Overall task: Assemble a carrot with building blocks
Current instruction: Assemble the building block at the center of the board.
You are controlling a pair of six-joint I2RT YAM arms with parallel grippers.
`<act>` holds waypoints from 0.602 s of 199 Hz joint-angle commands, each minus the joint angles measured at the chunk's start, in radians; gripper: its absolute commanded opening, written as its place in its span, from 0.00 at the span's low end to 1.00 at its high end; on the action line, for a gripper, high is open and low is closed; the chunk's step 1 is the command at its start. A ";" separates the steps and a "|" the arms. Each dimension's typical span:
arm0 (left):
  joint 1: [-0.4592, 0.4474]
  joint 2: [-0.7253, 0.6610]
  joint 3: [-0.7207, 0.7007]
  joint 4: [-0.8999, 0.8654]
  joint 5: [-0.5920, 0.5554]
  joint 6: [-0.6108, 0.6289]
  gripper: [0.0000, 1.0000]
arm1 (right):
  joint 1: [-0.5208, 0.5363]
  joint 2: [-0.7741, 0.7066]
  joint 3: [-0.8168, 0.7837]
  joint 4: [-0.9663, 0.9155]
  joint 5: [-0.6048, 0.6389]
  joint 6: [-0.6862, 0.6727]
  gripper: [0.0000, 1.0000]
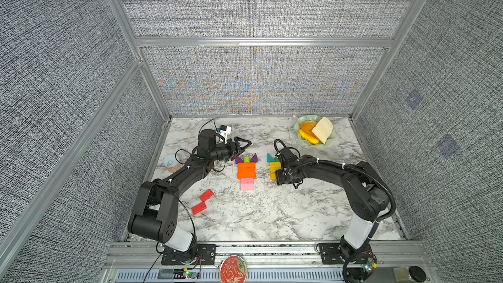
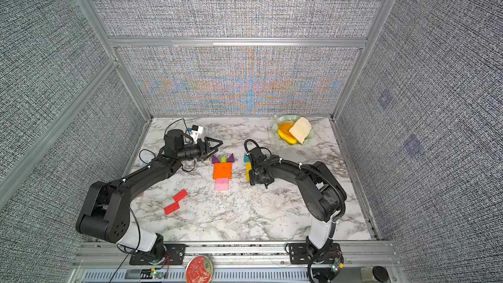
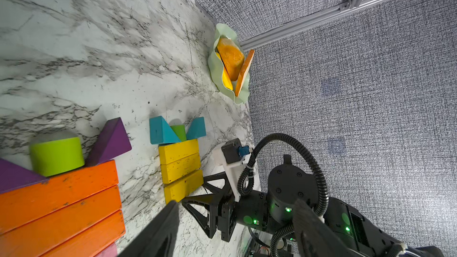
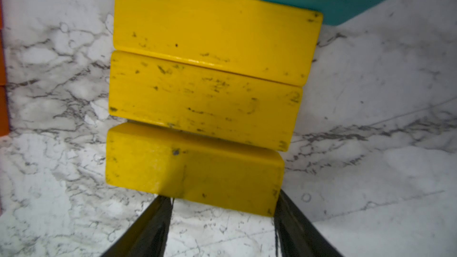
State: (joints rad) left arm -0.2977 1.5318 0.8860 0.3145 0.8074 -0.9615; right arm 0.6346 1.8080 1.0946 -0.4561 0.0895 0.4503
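On the marble counter (image 1: 272,213) the orange-and-pink carrot (image 1: 246,172) lies mid-counter, and just beside it a second one of yellow bars (image 4: 210,45) capped by teal triangles (image 3: 162,132) is, I judge, being finished. The right fingers (image 4: 148,228), parted with bare counter between them, stand at the skewed last yellow bar (image 4: 193,169), which next wants squaring flush. The left fingers (image 3: 160,231), apart and empty, hover nearby, and two red bars (image 1: 198,208) wait.

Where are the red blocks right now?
In both top views the red blocks lie on the table by the left arm, left of the pink blocks and nearer the robot's base.
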 commanded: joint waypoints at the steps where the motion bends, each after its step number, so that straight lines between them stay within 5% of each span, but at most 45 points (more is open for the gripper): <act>1: 0.000 0.000 0.002 0.018 0.007 0.006 0.74 | 0.005 -0.002 0.000 -0.004 0.017 0.035 0.69; 120: 0.000 -0.003 0.005 0.012 0.006 0.013 0.74 | 0.006 -0.017 0.012 -0.026 0.046 0.034 0.72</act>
State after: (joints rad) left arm -0.2977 1.5318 0.8860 0.3145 0.8074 -0.9615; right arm 0.6407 1.7981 1.0954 -0.4606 0.1219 0.4881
